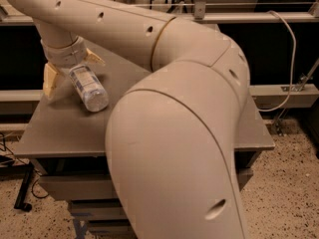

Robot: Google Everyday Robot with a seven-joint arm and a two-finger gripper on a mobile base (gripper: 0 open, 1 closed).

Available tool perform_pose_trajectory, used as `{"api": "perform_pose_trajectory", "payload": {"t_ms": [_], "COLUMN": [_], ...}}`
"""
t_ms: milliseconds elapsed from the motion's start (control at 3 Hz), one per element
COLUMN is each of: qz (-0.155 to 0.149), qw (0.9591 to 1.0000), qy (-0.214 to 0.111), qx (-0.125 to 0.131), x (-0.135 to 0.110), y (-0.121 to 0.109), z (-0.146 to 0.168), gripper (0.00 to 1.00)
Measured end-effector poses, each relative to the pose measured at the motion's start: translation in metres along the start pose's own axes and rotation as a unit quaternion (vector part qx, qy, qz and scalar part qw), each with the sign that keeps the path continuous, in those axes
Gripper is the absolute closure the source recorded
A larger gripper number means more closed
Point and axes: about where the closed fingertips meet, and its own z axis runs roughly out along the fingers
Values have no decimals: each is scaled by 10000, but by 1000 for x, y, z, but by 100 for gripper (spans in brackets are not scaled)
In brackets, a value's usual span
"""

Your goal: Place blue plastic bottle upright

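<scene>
Bottle (90, 89) lies on its side near the counter's (60, 129) far left corner, base toward the camera. The gripper (72, 68) straddles its cap end, fingers (50, 78) spread, not clamped. This looks like the grasping step; next it must close, lift and tip the bottle upright.

At 10 o'clock the pincer (71, 69) sits low over the tabletop (55, 128), its 2 cream fingers (50, 79) spread apart. Between them lies the blue plastic bottle (88, 86) on its side, its base pointing toward 5 o'clock. The arm (174, 158) fills the view from the centre to 6 o'clock.
</scene>
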Motion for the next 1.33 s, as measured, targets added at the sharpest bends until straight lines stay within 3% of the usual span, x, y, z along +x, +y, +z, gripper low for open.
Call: {"api": "perform_pose_trajectory", "payload": {"t_ms": [333,667,1000,1333], "qz": [100,134,63,-121], "qw": [9999,9998,9997,9986], "qy": [38,11,-109,-452], "qx": [62,121,210,235], "x": [4,1,-13,-41], "y": [-7,-12,-19,-29], "z": [3,1,-8,-27], "gripper": [17,41,65,88]}}
